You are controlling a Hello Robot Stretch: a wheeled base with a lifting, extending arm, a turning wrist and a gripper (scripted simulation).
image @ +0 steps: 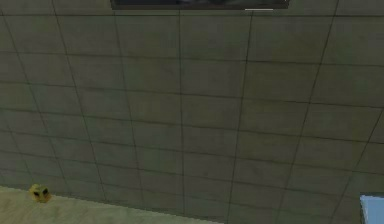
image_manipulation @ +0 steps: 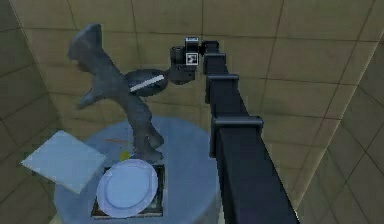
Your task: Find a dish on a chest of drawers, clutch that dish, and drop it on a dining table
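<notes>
Scanning the forward view from the left: a small yellowish blob [image: 40, 192] sits low at the foot of a beige tiled wall [image: 200, 110]. A bluish corner [image: 372, 208] pokes in at bottom right, possibly the edge of some loose thing.

Over to the arm side view, again from the left. A pale blue-white flat square sheet [image_manipulation: 62, 160] lies on a round, blue-grey desk [image_manipulation: 185, 150]. Just beside it, there's our target: the white round dish [image_manipulation: 128, 188], lying flat on a dark square mat [image_manipulation: 160, 200] at the desk's near edge. So the finding part looks done. The robot is drawn up alongside with the dish right there.

Behind the dish rises a grey branching statue [image_manipulation: 100, 75], standing mid-desk. Crossing in front of its upper limb is the tool [image_manipulation: 150, 80], its thin fingers pointing left. With the statue behind them, I cannot tell whether the fingers are spread or pressed together, or whether they hold anything. To the right, the dark square bar of the arm [image_manipulation: 235, 140] runs up from the bottom edge.

The dish lies on its mat, well apart from the tool in the picture, so I judge the clutch not yet made. What's left is most of the job: bring the tool to the dish without knocking the statue, take hold, lift clear, then drive to a dining table and drop it there.
</notes>
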